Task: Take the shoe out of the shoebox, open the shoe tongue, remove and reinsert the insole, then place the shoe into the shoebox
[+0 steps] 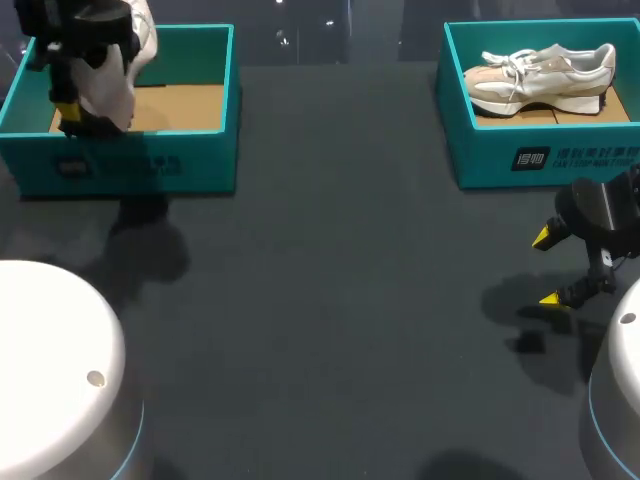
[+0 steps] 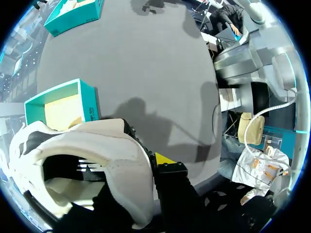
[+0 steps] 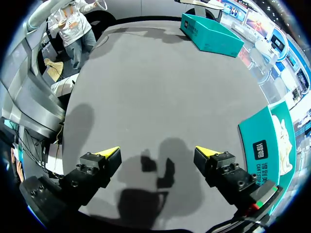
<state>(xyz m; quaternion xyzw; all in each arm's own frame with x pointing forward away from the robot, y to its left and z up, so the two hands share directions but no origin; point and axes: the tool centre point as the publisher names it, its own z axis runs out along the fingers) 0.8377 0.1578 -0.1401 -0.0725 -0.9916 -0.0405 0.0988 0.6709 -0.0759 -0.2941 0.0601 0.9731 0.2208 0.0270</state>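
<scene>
1. Dark tabletop (image 1: pixel 330 280); shoebox (image 1: pixel 190 160) at 10 o'clock.
2. Left gripper (image 1: pixel 80 112) clamps shoe (image 1: pixel 110 90) above it.
3. Shoe likely light, upper soft; best held at the heel.
4. Right gripper (image 3: pixel 158 154) wide, empty, 4 o'clock.

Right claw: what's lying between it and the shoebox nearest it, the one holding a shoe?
Nothing but bare dark table separates the right claw from the right shoebox; the head view shows this stretch best.
</scene>
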